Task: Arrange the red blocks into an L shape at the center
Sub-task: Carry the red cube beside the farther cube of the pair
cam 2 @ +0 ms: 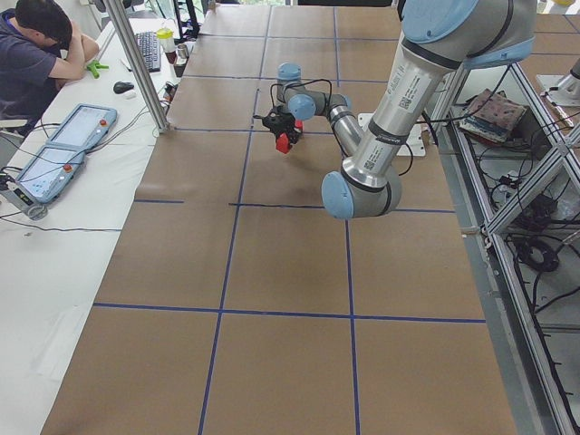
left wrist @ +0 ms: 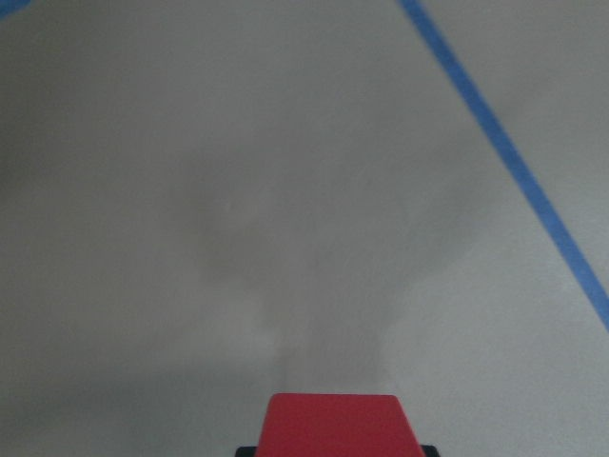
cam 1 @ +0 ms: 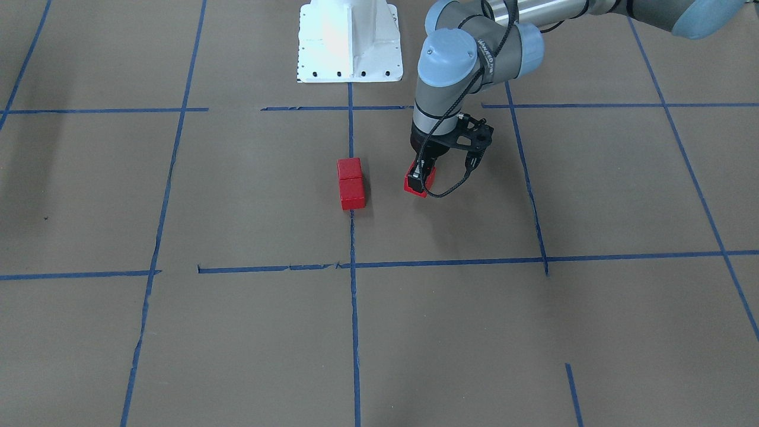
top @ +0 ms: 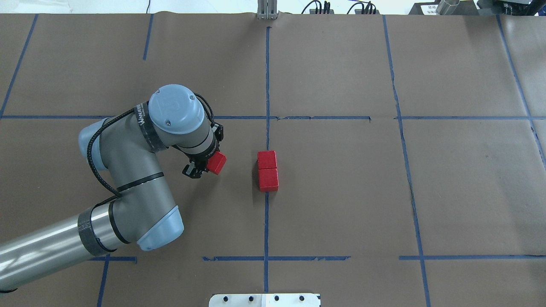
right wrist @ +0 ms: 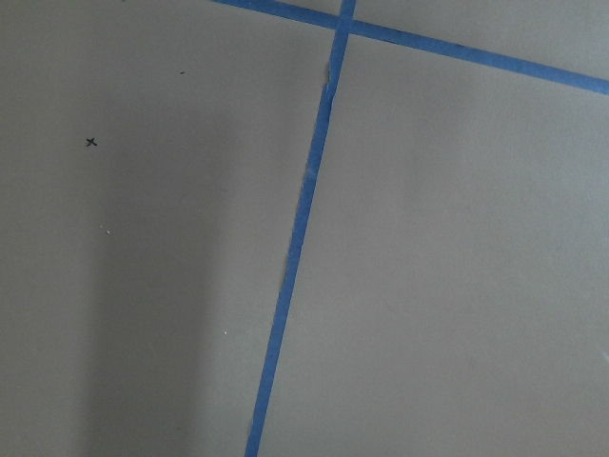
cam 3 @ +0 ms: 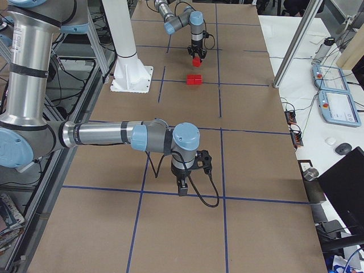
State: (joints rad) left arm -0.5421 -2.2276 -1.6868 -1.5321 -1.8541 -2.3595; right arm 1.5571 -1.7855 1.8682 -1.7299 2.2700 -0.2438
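Two red blocks [cam 1: 351, 184] lie touching in a short row on the brown paper's center, on the long blue tape line [cam 1: 354, 308]; they also show in the overhead view [top: 268, 170]. My left gripper [cam 1: 419, 176] is shut on the third red block [cam 1: 418, 184], tilted and held just over the paper beside the pair, about one block-length of gap off. That block also shows in the overhead view [top: 217, 162] and at the bottom of the left wrist view [left wrist: 333, 426]. My right gripper [cam 3: 182, 187] shows only in the exterior right view, far from the blocks; it is empty, but I cannot tell whether it is open or shut.
The white metal base [cam 1: 350, 41] stands at the table edge behind the blocks. Blue tape lines [top: 401, 128] split the paper into cells. An operator [cam 2: 36, 45] sits at a side desk with control pendants [cam 2: 68, 145].
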